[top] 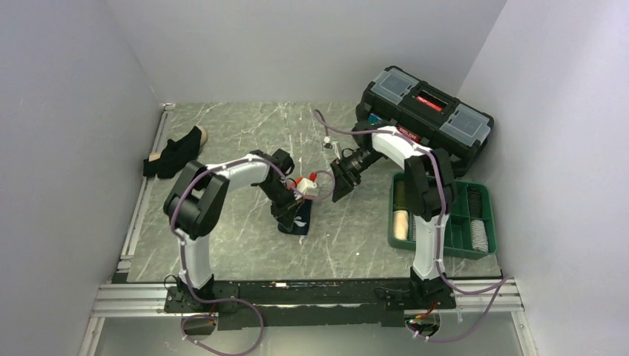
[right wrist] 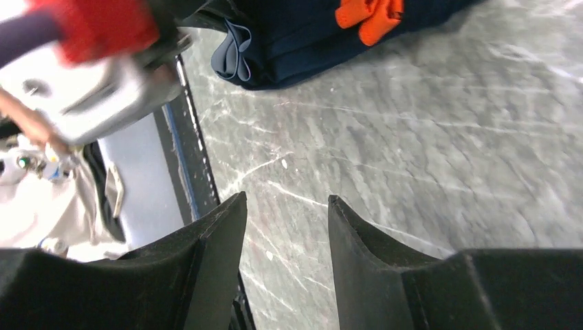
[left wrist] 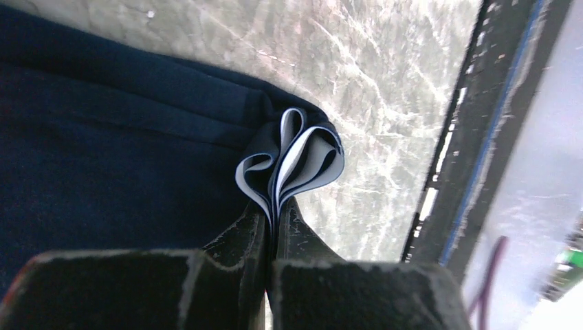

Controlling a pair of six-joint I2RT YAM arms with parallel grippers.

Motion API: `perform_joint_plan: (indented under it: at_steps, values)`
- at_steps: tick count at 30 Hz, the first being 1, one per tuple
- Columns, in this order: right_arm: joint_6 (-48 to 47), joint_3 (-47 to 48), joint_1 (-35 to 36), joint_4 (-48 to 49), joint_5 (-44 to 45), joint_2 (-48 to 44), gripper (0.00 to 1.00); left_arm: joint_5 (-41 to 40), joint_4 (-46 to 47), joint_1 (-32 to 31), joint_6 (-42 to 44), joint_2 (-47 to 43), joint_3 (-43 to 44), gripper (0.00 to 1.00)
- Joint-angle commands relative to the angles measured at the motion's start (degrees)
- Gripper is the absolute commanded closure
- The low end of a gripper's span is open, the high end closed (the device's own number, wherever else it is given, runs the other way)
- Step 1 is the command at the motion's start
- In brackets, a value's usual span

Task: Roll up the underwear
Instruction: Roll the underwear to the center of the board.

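The dark navy underwear with orange lettering lies folded on the marble table, mid-front. My left gripper is shut on its folded edge. In the left wrist view the layered band bulges out just past the closed fingertips. My right gripper hangs open and empty to the right of the garment. In its wrist view the navy cloth with the orange letters lies beyond the open fingers. A black underwear with a tan band lies at the far left.
A green compartment tray stands at the right with several rolled cloths in it, some striped. A black toolbox with a red latch stands behind it. Grey walls close in the table on three sides, and a metal rail runs along the left.
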Motion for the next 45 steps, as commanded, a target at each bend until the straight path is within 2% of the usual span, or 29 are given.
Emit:
perform_joint_plan:
  at_steps: [1, 6, 11, 14, 20, 24, 31, 35, 45]
  values:
    - [6.0, -5.6, -1.6, 13.6, -0.1, -8.7, 0.5, 8.8, -12.1, 3.4, 1.7, 8.3, 8.3, 1.0]
    - [7.6, -11.4, -2.1, 20.0, -0.9, -14.9, 0.48, 14.0, -20.3, 6.7, 2.2, 18.2, 16.5, 1.0]
    - [9.0, -17.2, -1.0, 27.4, 2.1, -21.6, 0.47, 14.2, -21.8, 7.1, 0.4, 22.3, 19.4, 1.0]
    - [9.7, -21.7, 2.7, 33.0, 8.6, -26.1, 0.46, 13.4, -21.1, 7.1, -1.8, 23.4, 20.2, 0.98]
    - [8.0, -27.6, 17.3, 40.9, 26.3, -31.6, 0.45, 11.9, -21.5, 7.2, -4.0, 25.9, 22.5, 0.97]
    - [5.0, -28.3, 26.2, 43.0, 38.1, -29.8, 0.45, 11.6, -22.4, 7.2, -4.9, 27.3, 23.9, 0.96]
    - [0.2, -29.2, 37.4, 46.0, 50.9, -25.5, 0.45, 12.3, -25.4, 7.2, -4.9, 29.4, 26.3, 0.97]
    - [-2.0, -29.5, 40.6, 47.6, 56.0, -23.0, 0.45, 13.1, -27.2, 7.2, -4.2, 30.6, 27.4, 0.97]
    - [-4.0, -29.5, 42.5, 49.5, 59.2, -18.2, 0.51, 14.0, -28.8, 7.2, -3.4, 31.2, 27.8, 0.98]
